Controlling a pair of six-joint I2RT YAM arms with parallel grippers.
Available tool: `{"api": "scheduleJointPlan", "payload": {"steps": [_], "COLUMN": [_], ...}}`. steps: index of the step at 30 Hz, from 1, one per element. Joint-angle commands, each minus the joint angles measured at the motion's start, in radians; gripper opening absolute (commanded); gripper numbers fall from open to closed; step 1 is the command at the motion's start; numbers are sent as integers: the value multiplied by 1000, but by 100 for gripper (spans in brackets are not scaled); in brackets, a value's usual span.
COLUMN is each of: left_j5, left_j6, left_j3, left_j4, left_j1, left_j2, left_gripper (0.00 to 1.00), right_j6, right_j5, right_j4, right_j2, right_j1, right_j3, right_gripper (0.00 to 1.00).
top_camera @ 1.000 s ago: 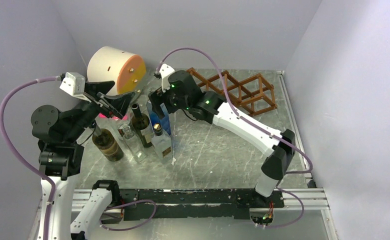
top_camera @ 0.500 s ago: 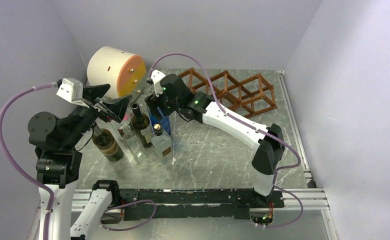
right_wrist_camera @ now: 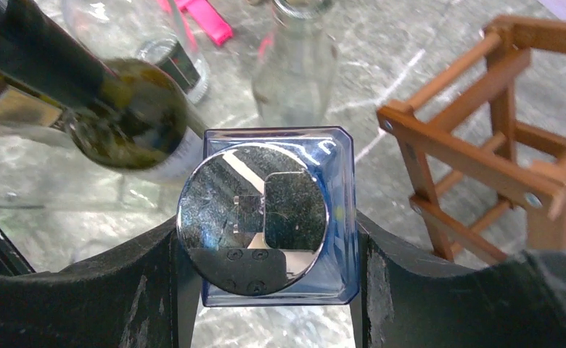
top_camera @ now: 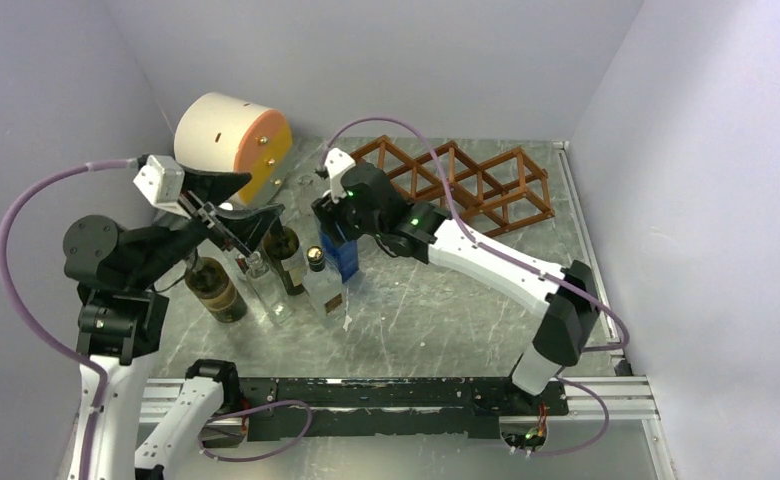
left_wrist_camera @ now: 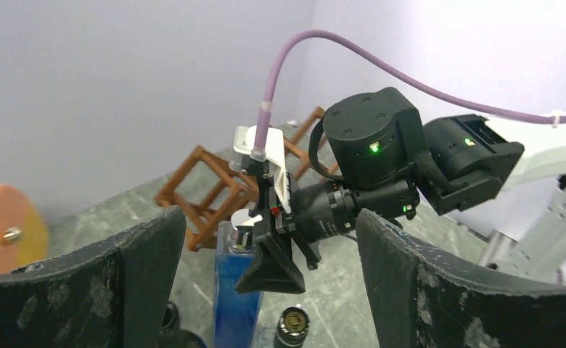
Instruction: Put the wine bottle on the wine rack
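While the right gripper point(right_wrist_camera: 269, 246) holds the blue bottle point(top_camera: 344, 258) at a slant from the side, its pads sit against the two opposite flat sides just under the chrome cap point(right_wrist_camera: 251, 217), so the jaws look closed on it. The wrist view cannot show how firm that hold is. I judge the grasp to be done, with the bottle already being moved. The blue bottle stands on the table point(top_camera: 446, 300) at the right end of a cluster. A dark bottle point(top_camera: 284, 255) is just to its left, a small clear bottle point(top_camera: 321, 285) just in front, and the rack point(right_wrist_camera: 469, 156) near behind and to the right. Whether its base is resting on the table cannot be told. It is upright, with its long axis vertical and the cap pointing straight up at the right wrist camera. The left gripper point(left_wrist_camera: 265, 239) hangs above the dark bottles with its jaws spread wide and nothing between them. The next move probably calls for a straight lift to clear the neighbouring necks. After that comes a swing toward the rack, with the bottle tipped from vertical to lying flat. Its long axis has to line up with one open cell before it slides in. A grip this high, near the cap, may let the heavy body swing as it tilts.
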Motion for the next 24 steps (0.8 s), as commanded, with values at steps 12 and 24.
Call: {"api": "scheduleJointPlan", "payload": {"steps": [12, 24], "left_j5": [147, -70], "left_j6": [-178, 103], "left_j3": [-84, -129], "left_j4": [331, 300], "left_j1": [-105, -375], "left_j2": [161, 345], "left_gripper": [97, 99], "right_j6": [228, 460], "right_j5": [255, 410], "right_j4": [94, 54], "right_j2": [-501, -697], "right_j1": [-6, -6], "right_j3": [-323, -383], "right_gripper": [31, 26]}}
